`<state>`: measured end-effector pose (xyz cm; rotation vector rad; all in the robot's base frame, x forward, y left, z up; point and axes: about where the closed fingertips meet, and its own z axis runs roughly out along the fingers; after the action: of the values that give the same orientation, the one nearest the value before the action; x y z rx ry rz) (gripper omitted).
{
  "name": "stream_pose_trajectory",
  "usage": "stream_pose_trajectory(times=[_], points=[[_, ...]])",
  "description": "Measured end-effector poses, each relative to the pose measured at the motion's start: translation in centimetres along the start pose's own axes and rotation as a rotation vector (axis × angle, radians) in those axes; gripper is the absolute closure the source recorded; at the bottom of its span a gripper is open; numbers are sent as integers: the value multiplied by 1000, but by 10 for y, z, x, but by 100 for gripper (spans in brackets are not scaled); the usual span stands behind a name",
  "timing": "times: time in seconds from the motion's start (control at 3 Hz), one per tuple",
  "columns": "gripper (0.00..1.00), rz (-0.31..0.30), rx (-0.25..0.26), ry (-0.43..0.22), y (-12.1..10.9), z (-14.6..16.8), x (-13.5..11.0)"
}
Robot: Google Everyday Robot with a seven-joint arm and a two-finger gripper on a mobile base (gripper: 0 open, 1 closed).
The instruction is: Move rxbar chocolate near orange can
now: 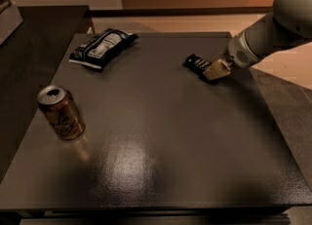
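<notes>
Three things are counted on the dark counter [161, 136]: one rxbar chocolate [196, 63], one orange can [61, 113] and one dark-blue-and-white snack bag [103, 46]. One arm [273, 29] is seen, carrying one end effector [215, 70].

The rxbar chocolate is found toward the far right corner of the counter, a little in from the far edge, its white lettering facing up. The end effector is lowered at the counter surface at the bar's right end. Whether the end effector is spread or clamped on the bar cannot be told. The arm is reached in from beyond the right edge.

The orange can is stood upright near the left edge, closer to the front left corner, its silver top and opening visible and its script turned toward the front edge. The can and the bar are well apart.

The snack bag is laid flat near the far left corner, apart from both.
</notes>
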<state>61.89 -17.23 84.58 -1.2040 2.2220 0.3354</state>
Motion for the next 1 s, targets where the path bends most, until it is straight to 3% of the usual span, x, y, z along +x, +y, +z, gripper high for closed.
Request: stream_pose_trajectory(times=[0.67,1.0], points=[[100,-112,-96,-55,56,-8,-31],[100,-184,-181,-70,102,-2,-45]])
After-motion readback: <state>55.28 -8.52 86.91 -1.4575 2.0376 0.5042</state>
